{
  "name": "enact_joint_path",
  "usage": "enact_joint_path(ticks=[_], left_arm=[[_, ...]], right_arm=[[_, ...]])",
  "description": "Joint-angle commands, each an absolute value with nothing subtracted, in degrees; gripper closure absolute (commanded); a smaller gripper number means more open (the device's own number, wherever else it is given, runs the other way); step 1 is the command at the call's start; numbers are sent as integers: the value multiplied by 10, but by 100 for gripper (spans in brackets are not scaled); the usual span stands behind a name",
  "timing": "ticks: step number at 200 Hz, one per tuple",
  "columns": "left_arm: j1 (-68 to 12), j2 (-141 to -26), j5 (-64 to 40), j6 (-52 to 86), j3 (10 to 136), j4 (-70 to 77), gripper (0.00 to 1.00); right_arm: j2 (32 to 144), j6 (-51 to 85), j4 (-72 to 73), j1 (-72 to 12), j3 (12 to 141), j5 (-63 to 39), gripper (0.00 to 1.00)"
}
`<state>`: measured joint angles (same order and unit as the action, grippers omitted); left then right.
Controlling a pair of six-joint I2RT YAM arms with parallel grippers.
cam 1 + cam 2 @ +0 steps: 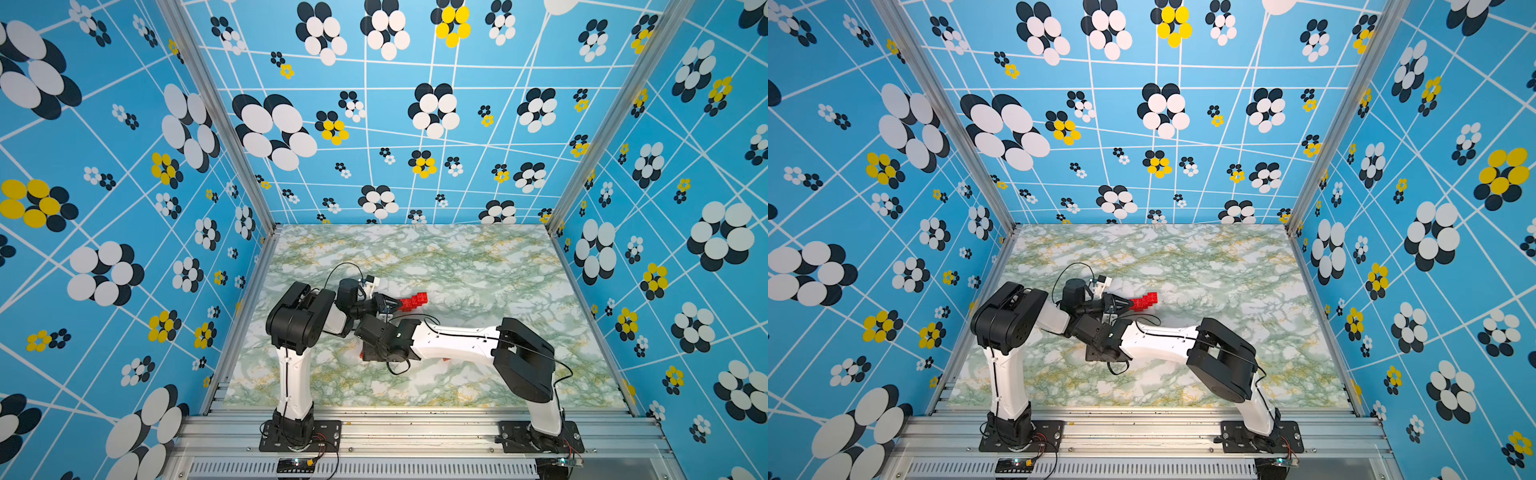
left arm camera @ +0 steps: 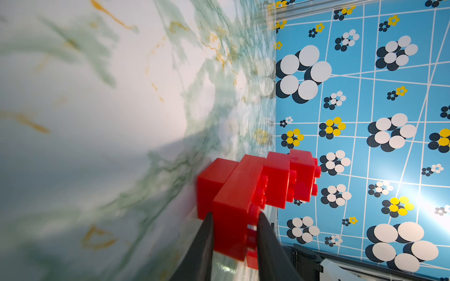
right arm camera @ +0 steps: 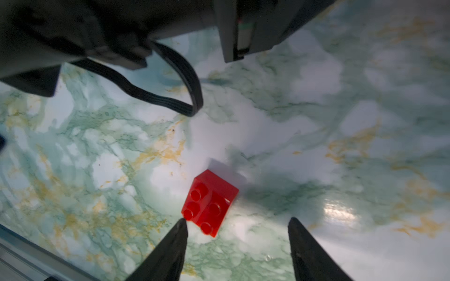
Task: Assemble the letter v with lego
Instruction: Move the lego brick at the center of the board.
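Observation:
A stepped piece of several joined red lego bricks [image 1: 413,301] [image 1: 1144,301] sticks out sideways, low over the marbled table, left of the middle. My left gripper [image 1: 392,308] [image 2: 235,233] is shut on the nearest brick of this piece [image 2: 255,185], one black finger [image 2: 205,243] on each side. In the left wrist view the far end brick shows against the blue wall. In the right wrist view a single short red brick [image 3: 210,203] lies studs up on the table. My right gripper [image 3: 238,222] is open just short of it, one fingertip [image 3: 182,225] at its corner. In both top views the right wrist [image 1: 384,337] hides that gripper.
The two wrists are crowded together left of the table's middle, the right forearm [image 1: 453,343] reaching across in front. A black cable loop [image 3: 170,92] and the left arm's body hang over the loose brick. Marbled tabletop [image 1: 465,257] stretches to the patterned walls; a rail [image 1: 415,419] runs along the front.

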<state>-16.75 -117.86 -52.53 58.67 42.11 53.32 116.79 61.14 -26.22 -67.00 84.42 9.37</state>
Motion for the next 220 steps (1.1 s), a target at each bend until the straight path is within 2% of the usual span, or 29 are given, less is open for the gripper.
enact_joint_path(ticks=[1, 40, 64, 103, 135, 152, 201, 220], left_arm=[[-158, -1182, -521, 568, 417, 495, 76], [-157, -1179, -523, 563, 415, 490, 76], [-157, -1178, -523, 564, 413, 493, 76], [-157, -1175, -523, 565, 411, 495, 76], [-157, -1176, -523, 565, 412, 494, 76], [-157, -1176, -523, 566, 412, 494, 76], [-157, -1170, -519, 566, 406, 494, 76], [-157, -1170, -519, 566, 404, 494, 76]], right_arm=[[1191, 617, -263, -675, 874, 82, 33], [1217, 616, -290, -675, 902, 78, 34], [1226, 614, -313, -676, 912, 77, 40], [1242, 606, -332, -676, 948, 58, 44], [1250, 601, -347, -672, 945, 66, 53], [1229, 598, -354, -667, 934, 72, 61], [1210, 580, -386, -651, 922, 69, 62], [1187, 564, -389, -641, 877, 66, 62]])
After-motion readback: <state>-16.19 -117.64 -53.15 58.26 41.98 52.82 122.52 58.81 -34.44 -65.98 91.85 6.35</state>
